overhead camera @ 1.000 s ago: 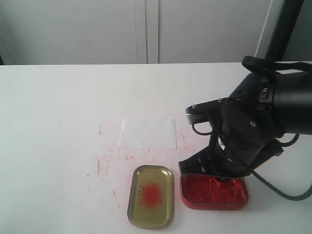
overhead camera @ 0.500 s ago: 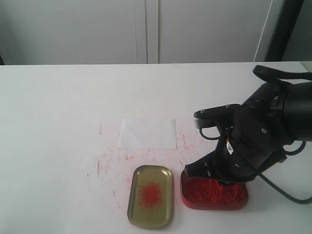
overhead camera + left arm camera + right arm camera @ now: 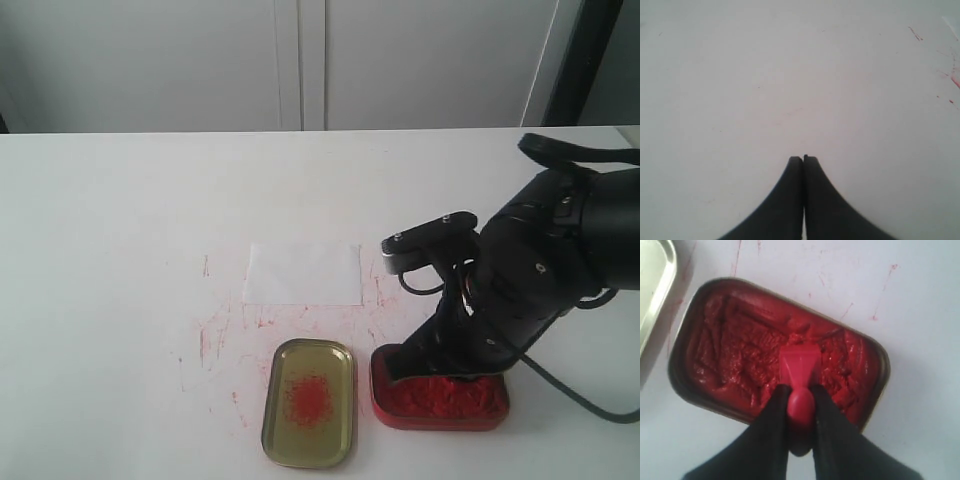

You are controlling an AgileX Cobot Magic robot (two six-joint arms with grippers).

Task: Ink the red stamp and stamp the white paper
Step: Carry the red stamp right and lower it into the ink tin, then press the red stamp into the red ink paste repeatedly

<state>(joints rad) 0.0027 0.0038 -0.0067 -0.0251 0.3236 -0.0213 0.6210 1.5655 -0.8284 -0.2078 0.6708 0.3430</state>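
Observation:
My right gripper (image 3: 800, 396) is shut on the rounded handle of the red stamp (image 3: 799, 371), whose square base is pressed into the red ink of the oblong tin (image 3: 715, 360). In the exterior view the right arm (image 3: 530, 270) hangs over that tin (image 3: 440, 400) at the front right and hides the stamp and the jaws. The white paper (image 3: 303, 272) lies flat at the table's middle, behind the tins and apart from the arm. My left gripper (image 3: 803, 159) is shut with nothing in it, over bare white table; it does not show in the exterior view.
The yellowish tin lid (image 3: 309, 402) with a red smudge lies just left of the ink tin; its edge shows as lid (image 3: 652, 295) in the right wrist view. Red ink streaks (image 3: 215, 335) mark the table around the paper. A dark post (image 3: 580, 60) stands at the back right.
The right arm has dropped lower over the ink tin and its wrist has turned, bringing the stamp down into the ink. Paper, lid and tin stayed put.

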